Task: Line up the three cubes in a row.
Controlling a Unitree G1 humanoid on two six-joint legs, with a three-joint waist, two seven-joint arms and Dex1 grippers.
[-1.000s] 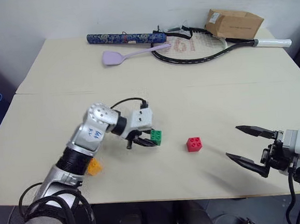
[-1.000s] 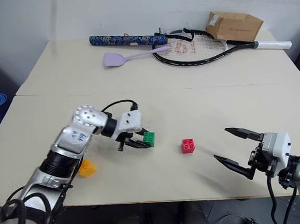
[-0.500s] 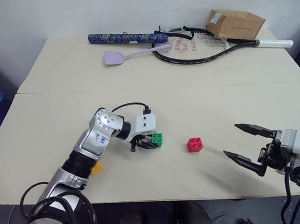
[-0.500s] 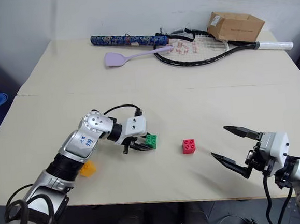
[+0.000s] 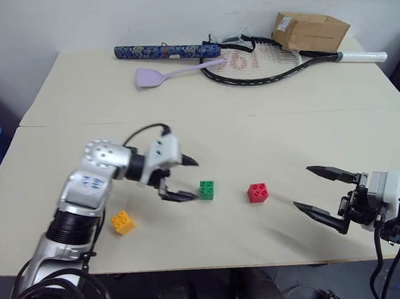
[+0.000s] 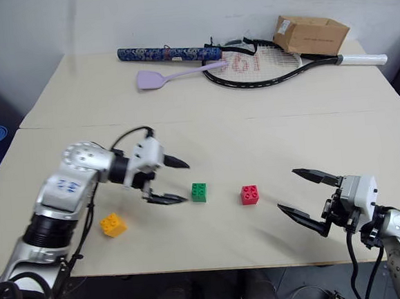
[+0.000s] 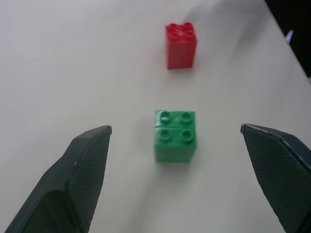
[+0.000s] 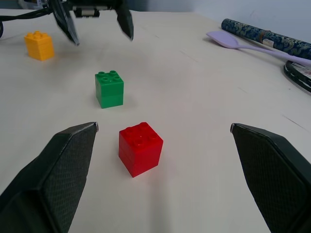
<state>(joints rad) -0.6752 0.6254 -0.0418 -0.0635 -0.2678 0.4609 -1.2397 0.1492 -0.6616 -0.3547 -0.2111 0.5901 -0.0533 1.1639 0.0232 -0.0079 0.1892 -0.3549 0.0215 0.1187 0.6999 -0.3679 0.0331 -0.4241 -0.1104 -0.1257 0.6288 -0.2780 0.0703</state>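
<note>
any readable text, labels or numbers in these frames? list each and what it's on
"61", or similar, in red on the strings of the racket; the reading is uncertain.
White label on the cardboard box: print too small to read.
Blue marks on the left arm's silver shell: too blurred to read.
Patterned tube: pattern, no legible text.
The three bricks carry no text.

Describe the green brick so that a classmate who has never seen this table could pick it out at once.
Start at the pale table and look along its near edge, away from the racket at the far side. Three studded bricks lie there; the green brick is the middle one, just ahead of the open left gripper, between the orange-yellow brick and the red brick.
</note>
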